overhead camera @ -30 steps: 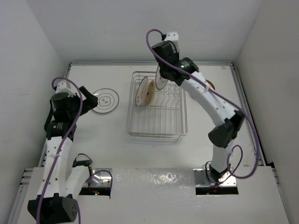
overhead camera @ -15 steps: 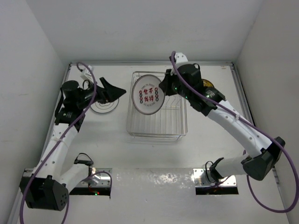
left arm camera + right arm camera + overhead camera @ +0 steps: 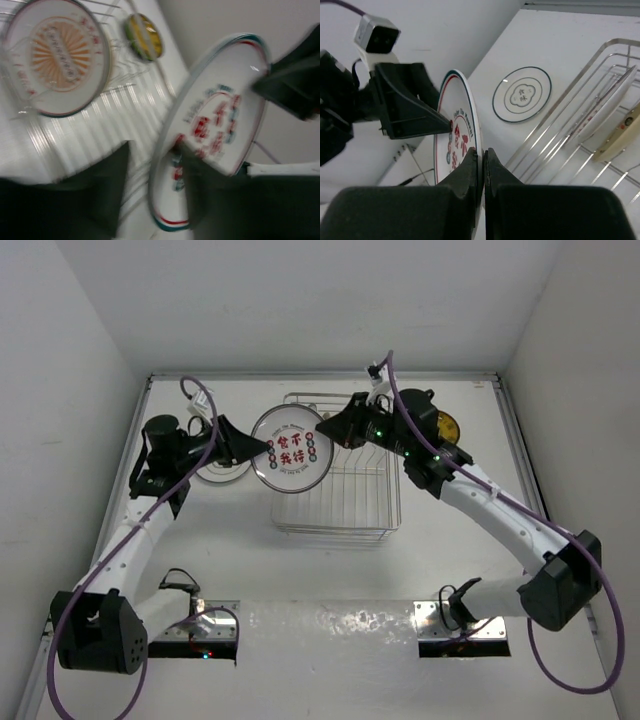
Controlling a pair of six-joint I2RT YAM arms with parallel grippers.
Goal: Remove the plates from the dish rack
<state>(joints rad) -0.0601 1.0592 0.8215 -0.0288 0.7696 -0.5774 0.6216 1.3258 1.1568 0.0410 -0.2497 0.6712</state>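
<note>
Here, a white surface [image 3: 250,570] walled on three sides is seen from above, and both arms are stretched across it toward its far middle. The right arm [image 3: 500,515] is reached in from the right, the left arm [image 3: 135,530] from the left. The dish rack [image 3: 345,510], a silver wire basket, is set on the far centre of the surface. A lettered plate [image 3: 290,448], white with red characters and a red and teal rim, is held up in the air over the rack's near left corner, its face turned to the overhead camera. Its right rim is pinched by the right gripper [image 3: 481,155], whose jaws are closed tight on it. The left gripper [image 3: 262,445] is brought to the opposite rim; in the blurred left wrist view the rim is straddled by jaws that are parted, with a gap showing at one finger. A ringed plate [image 3: 522,95] is laid flat on the surface left of the rack. Inside the rack a sunburst plate [image 3: 62,55] is stood on edge at the far end, with a cream plate [image 3: 620,135] just beside it. A yellow and green plate [image 3: 144,37] is seen beyond the rack's right side.
</note>
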